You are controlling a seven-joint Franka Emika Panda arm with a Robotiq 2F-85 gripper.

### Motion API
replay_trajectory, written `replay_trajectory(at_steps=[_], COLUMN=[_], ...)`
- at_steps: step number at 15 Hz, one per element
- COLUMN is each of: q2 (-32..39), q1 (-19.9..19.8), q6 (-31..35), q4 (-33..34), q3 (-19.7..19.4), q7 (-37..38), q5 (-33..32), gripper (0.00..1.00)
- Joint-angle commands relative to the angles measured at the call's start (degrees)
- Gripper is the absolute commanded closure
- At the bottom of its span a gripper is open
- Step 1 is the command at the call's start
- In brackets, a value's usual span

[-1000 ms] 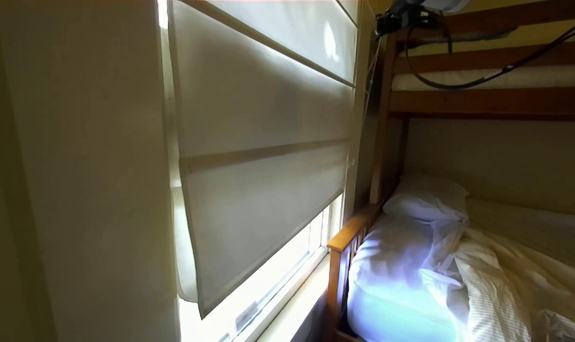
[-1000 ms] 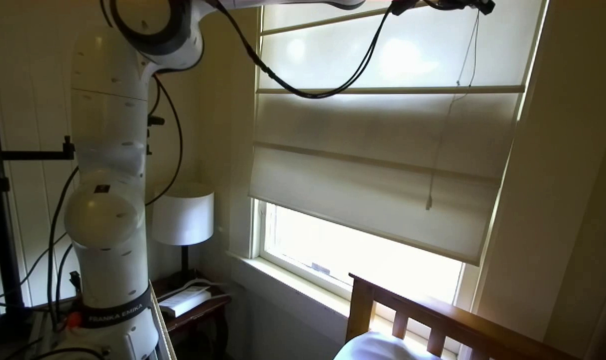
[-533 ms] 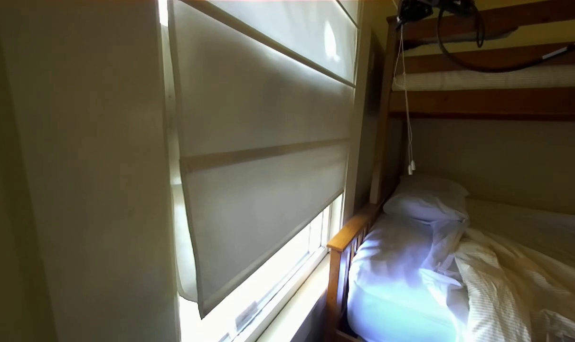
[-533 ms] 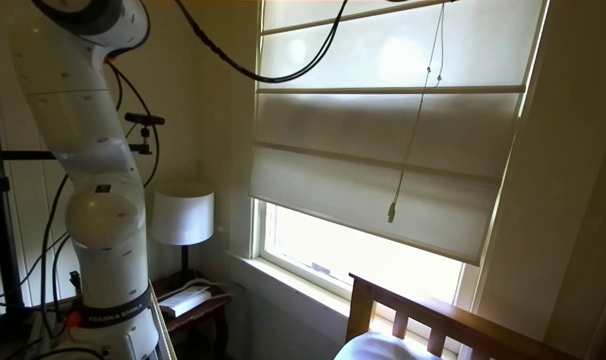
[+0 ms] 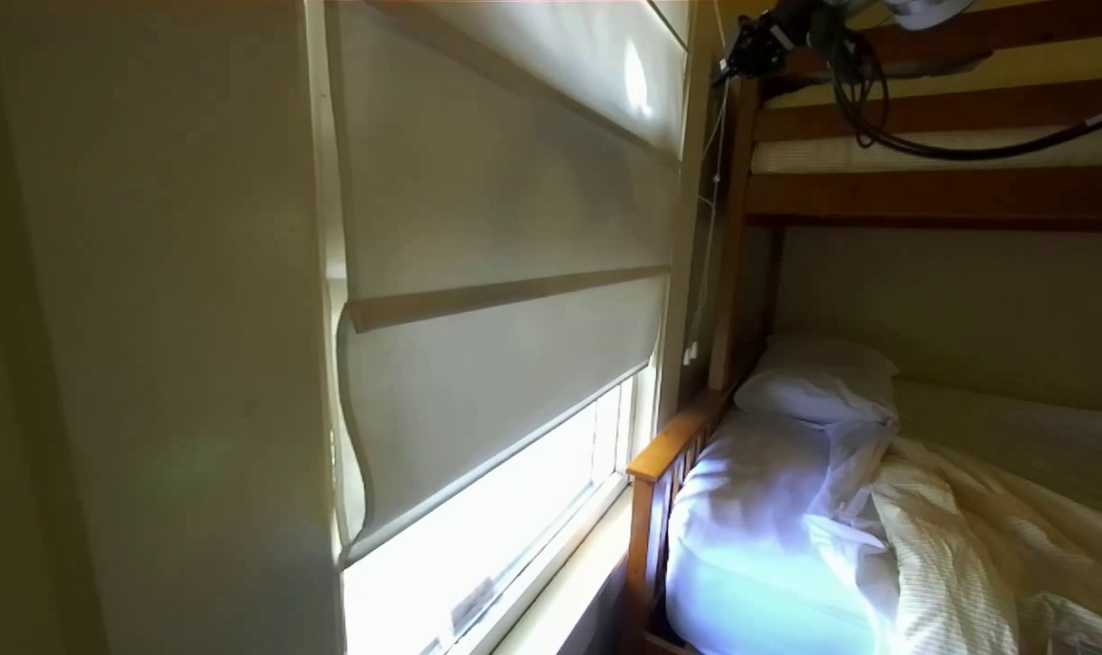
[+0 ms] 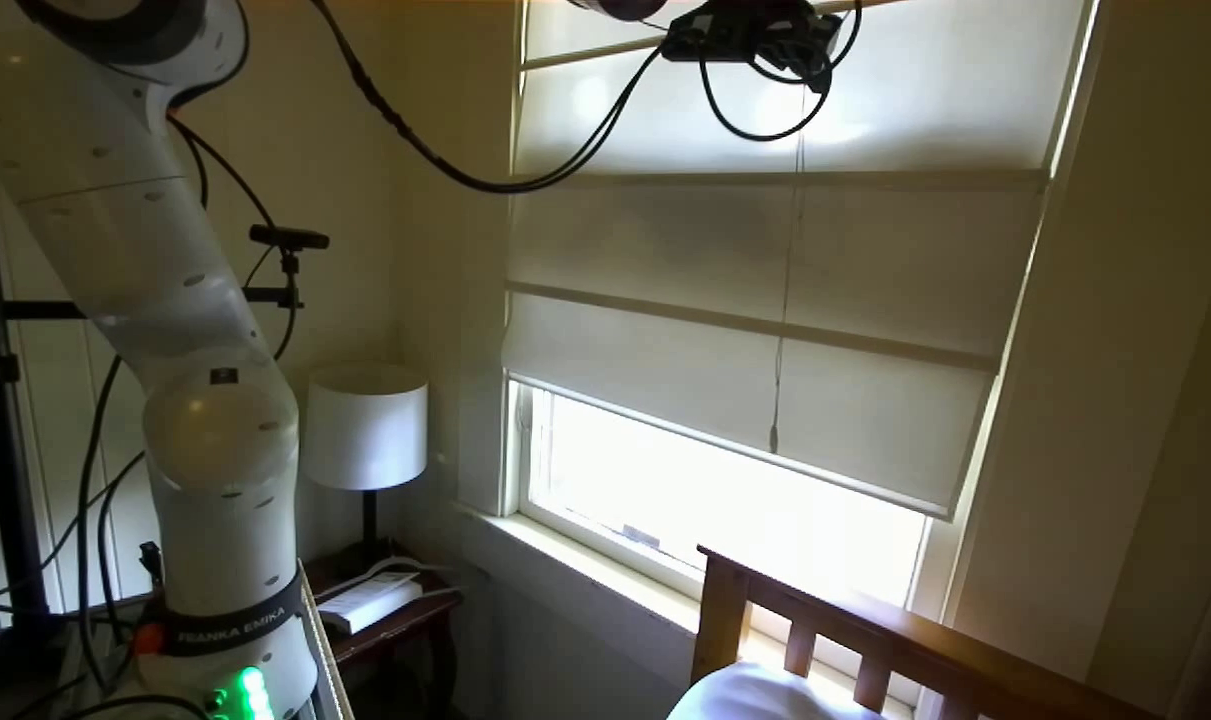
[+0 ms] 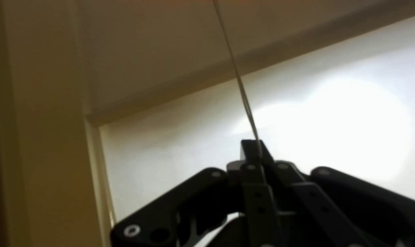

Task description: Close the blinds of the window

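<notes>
the blinds (image 5: pixel 505 209) hang over the upper part of the window (image 6: pixel 725 490) – cream, translucent cloth, crossed by darker flat seams that divide it into broad panels. daylight glows in white patches through the upper cloth; in an exterior view the near left edge of the lowest panel bows in a soft curve. below the hem a strip of glaring glass runs to a long, pale sill (image 6: pixel 595 575). to the right there is a bunk bed (image 5: pixel 933 196) of orange-brown wood, with a creased white pillow (image 5: pixel 814 377) and a rumpled, finely lined blanket (image 5: pixel 942 546). in an exterior view a smooth white drum lampshade (image 6: pixel 367 432) sits between the rounded white arm (image 6: pixel 215 440) and the window. the black claw (image 7: pixel 258 151) is high up in front of the blinds, its fingers pressed together, closed on a thin, pale cord (image 7: pixel 240 80) – the strands hang from the tips and end in small pale pulls (image 5: pixel 690 353), just left of the bed post (image 5: pixel 732 273) in an exterior view
</notes>
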Motion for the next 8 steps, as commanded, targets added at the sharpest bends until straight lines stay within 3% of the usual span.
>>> replay_trajectory(at_steps=[1,8], q2=[-5.44,-8.76], q1=[3.83,7.23], q6=[-0.71,-0.38], q4=[-10.15,-16.66], q3=[1.57,5.60], q7=[-4.46,-3.70], q5=[4.51,3.85], gripper=[1.00,1.00])
